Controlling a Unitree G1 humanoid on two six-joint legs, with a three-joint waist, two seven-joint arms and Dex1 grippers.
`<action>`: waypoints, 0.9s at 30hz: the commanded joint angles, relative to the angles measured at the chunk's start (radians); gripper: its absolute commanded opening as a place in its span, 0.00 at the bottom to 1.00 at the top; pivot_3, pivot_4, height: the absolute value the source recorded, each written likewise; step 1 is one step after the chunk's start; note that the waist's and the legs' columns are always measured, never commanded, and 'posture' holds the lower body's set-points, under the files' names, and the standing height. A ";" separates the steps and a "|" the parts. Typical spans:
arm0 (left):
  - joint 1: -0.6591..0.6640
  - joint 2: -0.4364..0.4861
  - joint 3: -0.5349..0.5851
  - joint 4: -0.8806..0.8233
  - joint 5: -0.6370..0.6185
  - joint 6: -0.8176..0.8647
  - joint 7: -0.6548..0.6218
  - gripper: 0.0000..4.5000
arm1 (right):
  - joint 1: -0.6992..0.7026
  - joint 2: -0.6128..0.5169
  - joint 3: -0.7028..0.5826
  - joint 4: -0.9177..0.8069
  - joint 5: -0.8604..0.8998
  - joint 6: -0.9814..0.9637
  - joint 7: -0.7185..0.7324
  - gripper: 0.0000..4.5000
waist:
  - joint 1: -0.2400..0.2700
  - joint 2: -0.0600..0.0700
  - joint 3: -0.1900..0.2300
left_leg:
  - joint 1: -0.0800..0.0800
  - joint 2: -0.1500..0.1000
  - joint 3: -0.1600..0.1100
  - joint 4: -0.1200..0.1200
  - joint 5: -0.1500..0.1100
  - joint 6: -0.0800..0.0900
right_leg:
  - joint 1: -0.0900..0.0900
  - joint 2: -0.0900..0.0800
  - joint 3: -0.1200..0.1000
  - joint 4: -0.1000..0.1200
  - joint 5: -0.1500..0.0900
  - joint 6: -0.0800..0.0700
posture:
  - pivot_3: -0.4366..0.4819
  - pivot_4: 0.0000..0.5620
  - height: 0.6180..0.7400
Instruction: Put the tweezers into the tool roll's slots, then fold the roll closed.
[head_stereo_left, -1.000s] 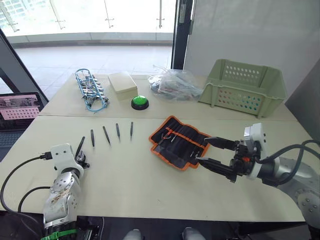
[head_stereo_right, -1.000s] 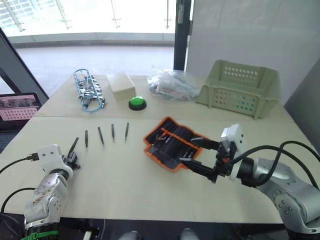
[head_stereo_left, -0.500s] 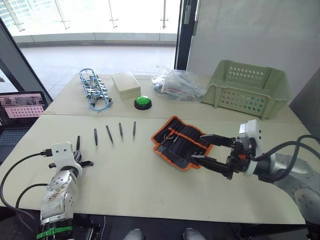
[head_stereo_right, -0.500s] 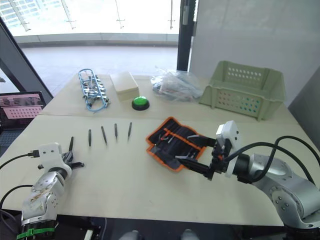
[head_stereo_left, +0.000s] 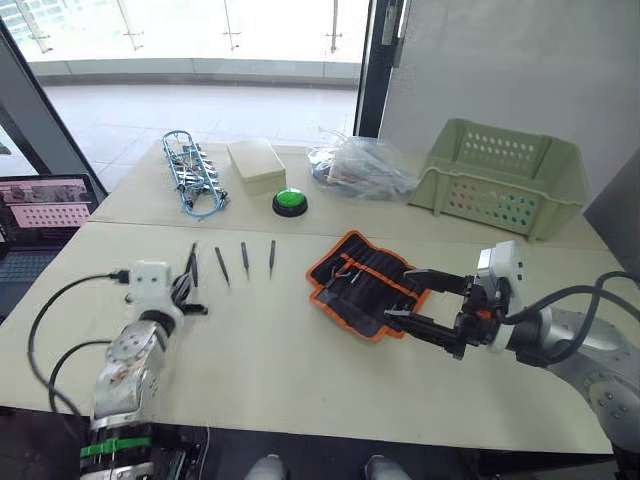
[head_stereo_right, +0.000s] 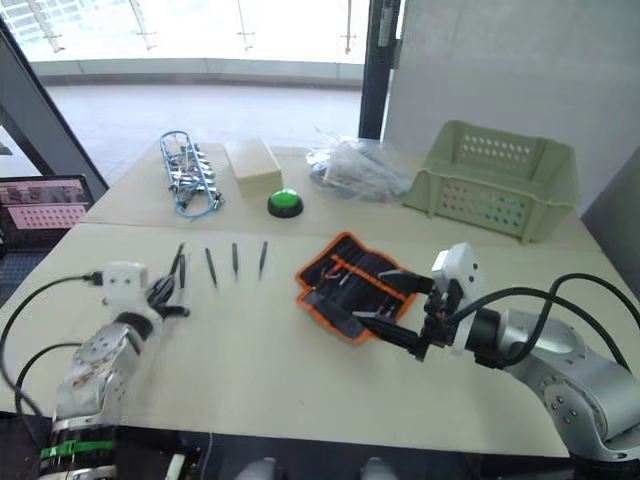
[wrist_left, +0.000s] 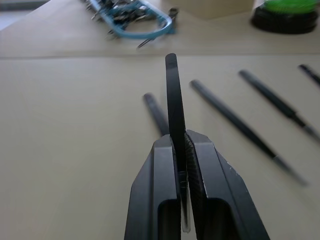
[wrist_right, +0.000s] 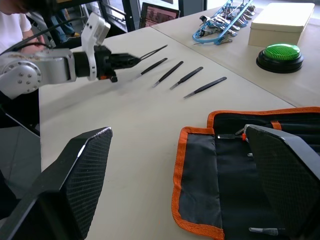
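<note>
Left pincer is clamped on one tweezer, lifted off the desk beside the four others. Right pincer hovers wide over the open tool roll's edge. Carry it tip-first, level with a slot, and slide slowly.

Beige table, open tool roll right of centre, four black tweezers in a row left of it, far side holding blue wire bundle, cream box, green button, plastic bag, green basket at far right.
</note>
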 joint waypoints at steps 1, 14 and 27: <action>-0.101 0.013 -0.068 -0.073 -0.078 0.094 -0.103 0.01 | 0.013 -0.011 -0.044 -0.046 -0.013 -0.022 -0.020 1.00 | -0.004 0.000 0.000 | 0.000 0.000 0.000 0.000 0.000 0.000 | 0.000 0.000 0.000 -0.002 0.001 0.001 | 0.48 0.27 1.00; -0.466 0.070 -0.342 -0.119 -0.197 0.522 -0.322 0.01 | 0.208 0.066 -0.107 -0.107 -0.097 -0.052 -0.159 1.00 | -0.037 -0.001 0.001 | -0.002 0.002 0.002 -0.001 -0.002 0.004 | -0.002 0.003 0.003 -0.004 0.001 0.001 | 0.48 0.27 1.00; -0.441 0.119 -0.409 -0.170 -0.167 0.615 -0.324 0.00 | -0.152 0.152 0.168 0.495 -0.466 -0.280 -0.099 0.14 | -0.050 0.003 0.004 | -0.001 0.001 0.002 -0.001 -0.001 0.003 | -0.002 0.002 0.003 -0.003 0.001 0.001 | 0.48 0.27 1.00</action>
